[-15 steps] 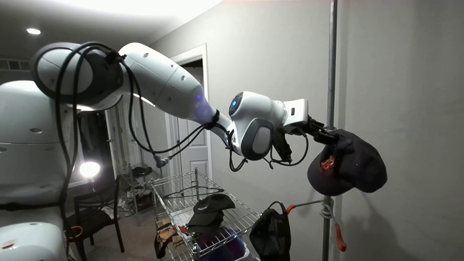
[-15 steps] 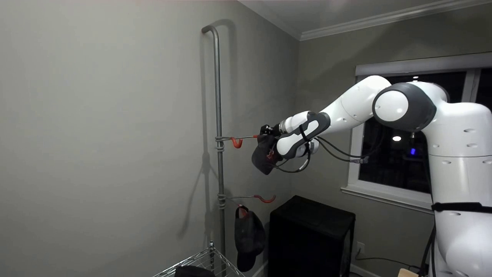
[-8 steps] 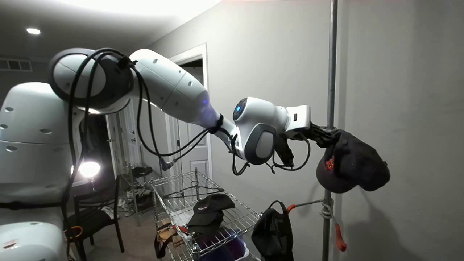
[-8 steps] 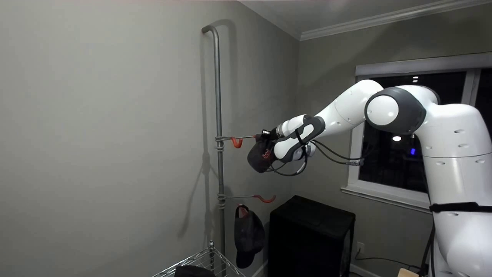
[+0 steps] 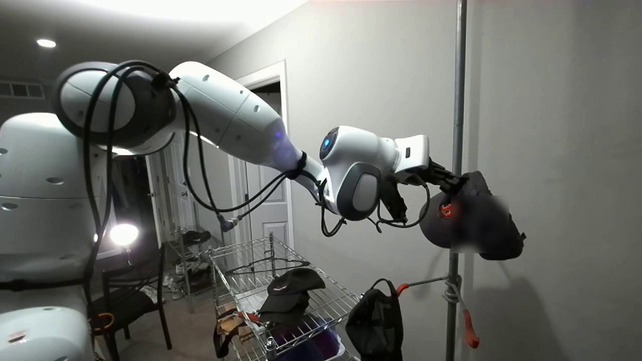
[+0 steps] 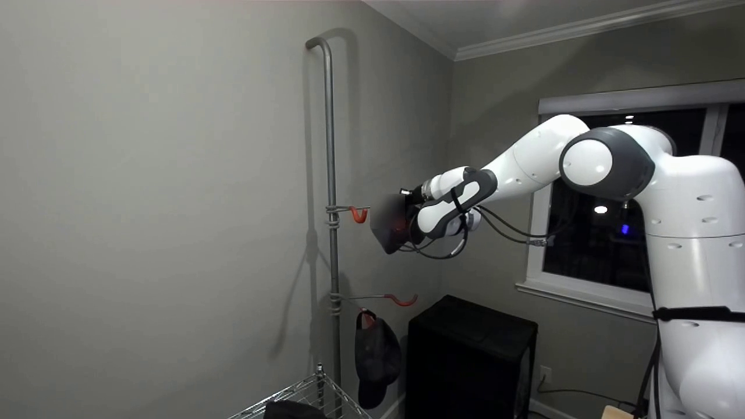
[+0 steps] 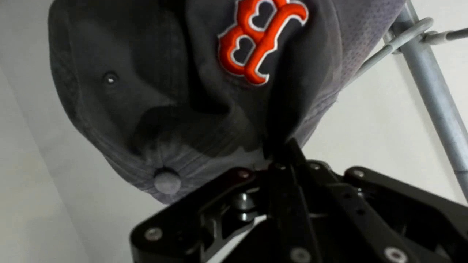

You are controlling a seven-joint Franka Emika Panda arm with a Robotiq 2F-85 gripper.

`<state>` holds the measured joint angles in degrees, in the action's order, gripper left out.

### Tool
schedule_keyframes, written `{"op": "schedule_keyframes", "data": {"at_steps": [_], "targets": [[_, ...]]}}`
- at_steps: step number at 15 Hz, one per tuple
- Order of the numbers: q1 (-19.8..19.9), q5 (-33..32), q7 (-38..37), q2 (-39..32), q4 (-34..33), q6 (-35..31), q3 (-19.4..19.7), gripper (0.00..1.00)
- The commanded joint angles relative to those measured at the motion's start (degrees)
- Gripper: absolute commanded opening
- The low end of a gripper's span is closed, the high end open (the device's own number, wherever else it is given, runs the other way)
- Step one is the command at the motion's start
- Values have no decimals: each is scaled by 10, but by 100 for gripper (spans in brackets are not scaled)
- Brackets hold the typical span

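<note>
A dark navy cap [image 7: 146,91] with a raised red B fills much of the wrist view, its crown creased into folds that run to the fingertips. My gripper [image 7: 283,149] is shut, pinching the cloth near those folds. In both exterior views the cap [image 5: 434,230] hangs below the gripper [image 5: 457,183] beside the metal pole [image 5: 459,100]; part of it is blurred there. A rod [image 6: 366,208] from the pole runs behind the cap [image 6: 389,224]. Whether the cap rests on that rod's end cannot be told, as the end is hidden.
A red-tipped hook [image 6: 358,216] sits left of the cap. Lower on the pole are another red hook [image 6: 401,301] and a hanging dark cap [image 6: 377,355]. A wire shelf [image 5: 246,250] carries a black cap [image 5: 288,296]; a black cabinet [image 6: 471,349] stands below.
My jaws have come together on the cap's cloth. The arm dipped, then rose; the cap has moved up with it and now covers the upper rod's red end.
</note>
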<state>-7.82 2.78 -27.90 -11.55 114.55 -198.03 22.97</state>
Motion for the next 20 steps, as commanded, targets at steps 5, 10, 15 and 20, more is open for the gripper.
{"op": "schedule_keyframes", "data": {"at_steps": [5,10,15,20], "targets": [[-35,8,25,78,29,0,37,4],[8,-1,48,154,72,0,-2,4],[13,-50,49,257,160,0,-14,4],[2,-114,52,346,255,0,-16,4]]}}
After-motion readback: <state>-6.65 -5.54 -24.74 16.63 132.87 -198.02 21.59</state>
